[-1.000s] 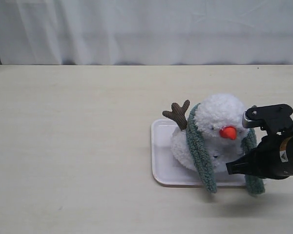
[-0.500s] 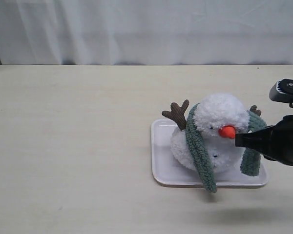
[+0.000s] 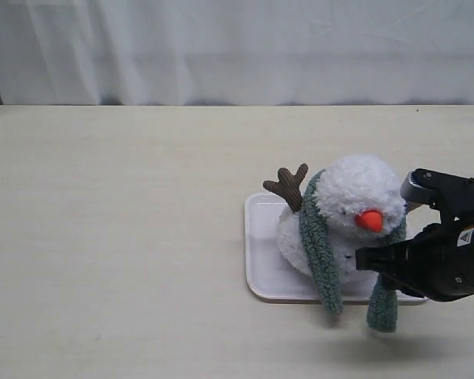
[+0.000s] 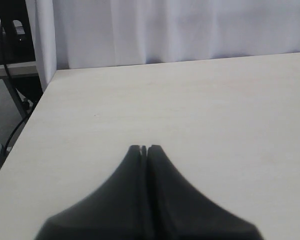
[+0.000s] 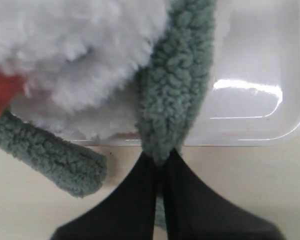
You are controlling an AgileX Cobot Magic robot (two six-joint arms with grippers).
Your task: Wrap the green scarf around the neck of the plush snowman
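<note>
The plush snowman (image 3: 355,189) sits on a white tray (image 3: 261,245), its orange nose (image 3: 370,220) facing front. The green scarf (image 3: 317,245) runs behind the neck; one end hangs down the snowman's right front past the tray's edge. My right gripper (image 3: 362,258) is shut on the other part of the scarf (image 5: 177,90), in front of the body, and the tail (image 3: 381,304) dangles below it. In the right wrist view the gripper (image 5: 161,157) pinches the strip beside the white plush (image 5: 75,50). My left gripper (image 4: 144,148) is shut and holds nothing, over bare table.
The tray's glossy rim (image 5: 255,65) lies just past the right gripper's tips. A brown twig arm (image 3: 287,184) sticks out at the snowman's right. A white curtain (image 3: 237,47) backs the pale table (image 3: 110,237). The table's edge (image 4: 32,110) shows in the left wrist view.
The right gripper, still holding the scarf, rose and swung right half a second ago. It has since come back down and left across the snowman's front, and the tail hangs lower.
</note>
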